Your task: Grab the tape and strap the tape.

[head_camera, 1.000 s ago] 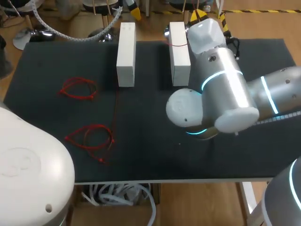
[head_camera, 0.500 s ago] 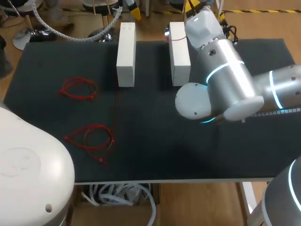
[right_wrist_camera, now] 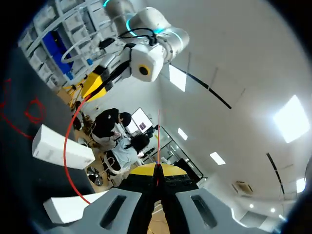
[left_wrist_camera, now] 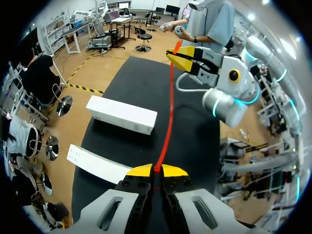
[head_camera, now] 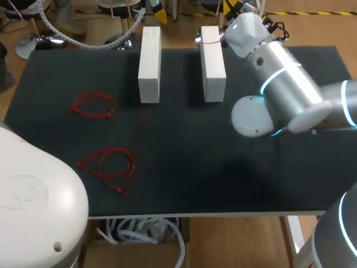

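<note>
Tape (left_wrist_camera: 170, 107) stretched between left gripper (left_wrist_camera: 155, 170) and right gripper (right_wrist_camera: 157, 168), each clamped on it: grabbing done; strapping around the white blocks (head_camera: 149, 64) judged unfinished.

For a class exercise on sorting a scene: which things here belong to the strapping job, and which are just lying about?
In the job:
red tape
left hand and right hand, both gripping it
white blocks, probably

Lying about:
red coils

Red tape (left_wrist_camera: 168, 122), white blocks (head_camera: 149, 64), black table (head_camera: 184, 167)
</note>
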`<action>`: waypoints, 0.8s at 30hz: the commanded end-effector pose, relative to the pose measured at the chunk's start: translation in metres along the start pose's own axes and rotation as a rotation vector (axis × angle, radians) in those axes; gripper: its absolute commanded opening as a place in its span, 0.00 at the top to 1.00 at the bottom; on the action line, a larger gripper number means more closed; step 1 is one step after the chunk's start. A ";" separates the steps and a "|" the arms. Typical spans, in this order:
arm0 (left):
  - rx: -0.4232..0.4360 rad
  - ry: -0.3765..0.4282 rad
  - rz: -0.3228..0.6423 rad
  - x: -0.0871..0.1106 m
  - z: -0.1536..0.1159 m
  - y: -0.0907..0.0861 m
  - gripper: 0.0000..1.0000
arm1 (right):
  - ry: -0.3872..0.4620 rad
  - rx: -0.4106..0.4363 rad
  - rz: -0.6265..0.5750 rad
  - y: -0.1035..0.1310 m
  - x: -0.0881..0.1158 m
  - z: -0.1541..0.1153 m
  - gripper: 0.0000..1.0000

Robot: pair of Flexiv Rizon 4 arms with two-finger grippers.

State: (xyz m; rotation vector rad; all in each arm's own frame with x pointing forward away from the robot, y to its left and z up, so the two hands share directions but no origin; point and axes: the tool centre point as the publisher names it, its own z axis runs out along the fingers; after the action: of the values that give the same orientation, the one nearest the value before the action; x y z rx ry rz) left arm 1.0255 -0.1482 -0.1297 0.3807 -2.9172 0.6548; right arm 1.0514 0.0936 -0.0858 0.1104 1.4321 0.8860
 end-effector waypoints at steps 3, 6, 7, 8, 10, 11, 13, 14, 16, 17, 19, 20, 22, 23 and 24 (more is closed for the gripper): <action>-0.003 0.001 -0.001 0.000 0.000 -0.001 1.00 | 0.193 -0.058 -0.042 -0.014 -0.001 -0.003 1.00; -0.003 0.001 -0.001 0.000 0.000 -0.001 1.00 | 0.215 -0.069 -0.051 -0.010 0.001 -0.001 1.00; -0.003 0.001 -0.001 0.000 0.000 -0.001 1.00 | 0.226 -0.083 -0.052 -0.007 0.000 0.001 1.00; -0.003 0.001 -0.001 0.000 0.000 -0.001 1.00 | 0.233 -0.095 -0.054 -0.005 0.000 0.002 1.00; -0.003 0.001 -0.001 0.000 0.000 -0.001 1.00 | 0.241 -0.113 -0.065 -0.001 0.001 0.005 1.00; -0.003 0.001 -0.001 0.000 0.000 -0.001 1.00 | 0.242 -0.120 -0.072 0.002 0.002 0.006 1.00; -0.003 0.001 -0.001 0.000 0.000 -0.001 1.00 | 0.249 -0.143 -0.089 0.005 0.002 0.009 1.00; -0.003 0.001 -0.001 0.000 0.000 -0.001 1.00 | 0.251 -0.154 -0.097 0.007 0.001 0.010 1.00; -0.003 0.001 -0.001 0.000 0.000 -0.001 1.00 | 0.248 -0.161 -0.120 0.008 0.000 0.013 1.00; -0.003 0.001 -0.001 0.000 0.000 -0.001 1.00 | 0.246 -0.164 -0.132 0.009 -0.001 0.014 1.00; -0.003 0.001 -0.001 0.000 0.000 -0.001 1.00 | 0.241 -0.168 -0.167 0.009 -0.003 0.015 1.00; -0.003 0.001 -0.001 0.000 0.000 -0.001 1.00 | 0.238 -0.172 -0.185 0.009 -0.005 0.016 1.00; -0.003 0.001 -0.001 0.000 0.000 -0.001 1.00 | 0.226 -0.157 -0.217 0.009 -0.007 0.017 1.00; -0.003 0.001 -0.001 0.000 0.000 -0.001 1.00 | 0.224 -0.155 -0.231 0.009 -0.008 0.017 1.00; -0.003 0.001 -0.001 0.000 0.000 -0.001 1.00 | 0.224 -0.147 -0.241 0.008 -0.009 0.016 1.00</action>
State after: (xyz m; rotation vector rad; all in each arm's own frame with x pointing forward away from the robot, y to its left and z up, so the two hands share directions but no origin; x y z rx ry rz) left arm 1.0255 -0.1482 -0.1297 0.3806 -2.9171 0.6549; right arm 1.0617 0.1057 -0.0743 -0.2122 1.4614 0.8078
